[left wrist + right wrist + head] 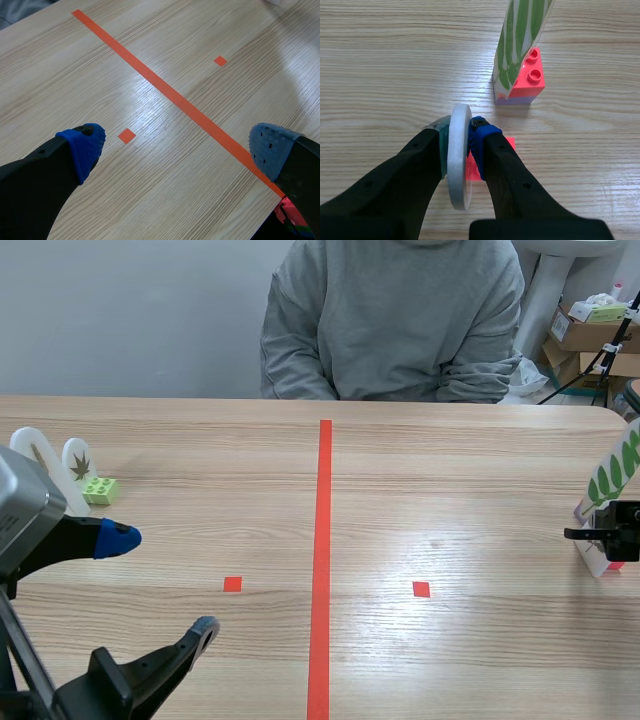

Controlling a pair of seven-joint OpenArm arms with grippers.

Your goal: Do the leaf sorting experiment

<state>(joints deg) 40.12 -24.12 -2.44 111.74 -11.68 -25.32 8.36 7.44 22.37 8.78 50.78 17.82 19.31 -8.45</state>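
Observation:
My right gripper (pixel 462 142) is shut on a white rounded card (pixel 459 155) seen edge-on, with something pink-red (pixel 474 167) low beside it between the fingers. Just ahead of it a tall green-leaf card (pixel 517 45) stands in a red brick (pixel 529 80). In the scene view that leaf card (pixel 615 470) is at the table's far right edge, with the right gripper (pixel 590 533) just below it. My left gripper (pixel 175 150) hangs open over bare table at the near left (pixel 160 585). Two white cards with brown leaves (pixel 78 460) stand by a light-green brick (pixel 99 490) at the far left.
A person in a grey sweatshirt (pixel 390 320) sits across the table, hands out of sight. An orange tape line (pixel 322 560) runs down the table's middle, with a small square mark on either side. Cardboard boxes (pixel 585 335) stand behind the table at the right.

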